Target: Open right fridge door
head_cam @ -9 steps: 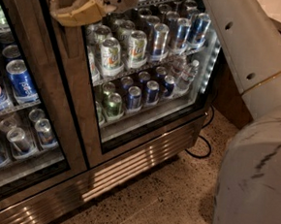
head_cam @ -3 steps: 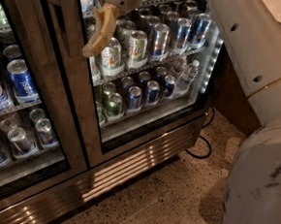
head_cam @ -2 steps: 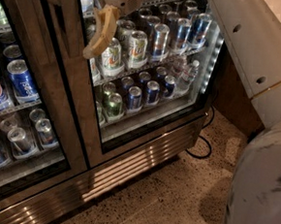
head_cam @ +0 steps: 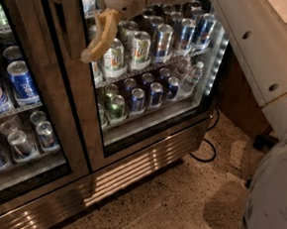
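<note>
Up top, claw (head_cam: 74,16) apart (astride the steel stile), right fridge door (head_cam: 86,117) closed.

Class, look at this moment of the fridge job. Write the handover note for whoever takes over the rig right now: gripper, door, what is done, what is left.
Gripper: open, high up at the left steel edge of the right fridge door. One finger hangs in front of the glass; the other seems to sit left of that edge.
Door: looks shut, in line with the left door.
Done: the gripper is at the door's edge.
Left: close on the edge or handle, then pull the door open.
</note>
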